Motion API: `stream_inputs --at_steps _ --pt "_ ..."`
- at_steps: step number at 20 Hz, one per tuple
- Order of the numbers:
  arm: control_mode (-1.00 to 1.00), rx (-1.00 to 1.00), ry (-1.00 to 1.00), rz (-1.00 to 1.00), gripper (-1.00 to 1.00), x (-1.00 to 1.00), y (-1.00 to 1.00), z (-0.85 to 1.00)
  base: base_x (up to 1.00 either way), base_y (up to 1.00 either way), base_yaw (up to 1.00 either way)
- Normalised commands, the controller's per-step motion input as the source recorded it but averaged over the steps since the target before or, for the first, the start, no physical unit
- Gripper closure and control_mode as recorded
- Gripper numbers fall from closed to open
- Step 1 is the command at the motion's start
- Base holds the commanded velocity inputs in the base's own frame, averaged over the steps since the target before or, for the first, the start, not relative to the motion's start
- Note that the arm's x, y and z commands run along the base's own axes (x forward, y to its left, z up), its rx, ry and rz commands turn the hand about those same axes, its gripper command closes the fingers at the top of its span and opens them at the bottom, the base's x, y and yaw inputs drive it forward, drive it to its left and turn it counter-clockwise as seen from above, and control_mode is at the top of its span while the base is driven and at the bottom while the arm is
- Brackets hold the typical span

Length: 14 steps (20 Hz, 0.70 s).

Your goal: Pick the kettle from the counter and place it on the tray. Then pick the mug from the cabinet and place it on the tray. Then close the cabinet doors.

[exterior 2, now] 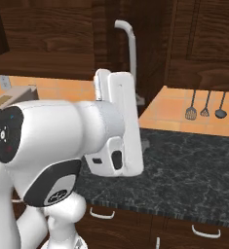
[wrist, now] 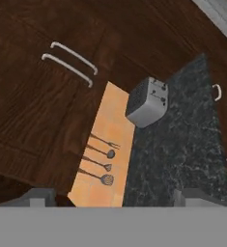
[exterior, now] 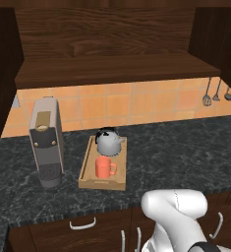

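1. So, kettle (exterior: pixel 108 141) and mug (exterior: pixel 104 168) both sit on the tray (exterior: pixel 89 167): kettle at the 12 o'clock end, mug at the 6 o'clock end, close together but whether touching I can't tell
2. Tray rests on the bench (exterior: pixel 176 152), just right of the tall grey coffee machine (exterior: pixel 46 142), i.e. at its 3 o'clock
3. Judging by that, both pick-and-place steps are done; the step in hand is closing the cabinet doors
4. Cabinet (exterior: pixel 112 54) stands open in left base view, inner shelf bare, one door (exterior: pixel 217 39) swung out at 2 o'clock, the other dark panel at 9 o'clock
5. Gripper (wrist: pixel 114 200): released, jaws spread wide, nothing between the tips in hand view
6. Hand view is rolled and looks at closed neighbouring doors with two silver bar handles (wrist: pixel 71 60), a grey toaster (wrist: pixel 148 101) on the bench and hanging utensils (wrist: pixel 99 161) on the tile wall, so the hand is aimed off to the right, not at an open door face yet
7. Right base view: forearm up in front of a door edge with a long silver handle (exterior 2: pixel 130 53) at 12 o'clock
8. Next move, my guess: get the hand behind the outer face of the right door and push it toward the cabinet front, then repeat for the left; a push needs no grasp
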Motion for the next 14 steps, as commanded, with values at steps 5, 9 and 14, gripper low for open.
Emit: stream_inputs --at_steps 5,9,14 --pt "-1.00 0.00 0.30 0.35 -1.00 0.68 0.45 -0.12 0.00 0.00 0.00" --pt "-1.00 -0.03 0.17 0.33 -1.00 0.58 0.63 -0.30 0.00 0.00 0.00" --pt "-1.00 -0.03 0.08 0.31 -1.00 0.64 0.64 -0.28 0.00 0.00 0.00"
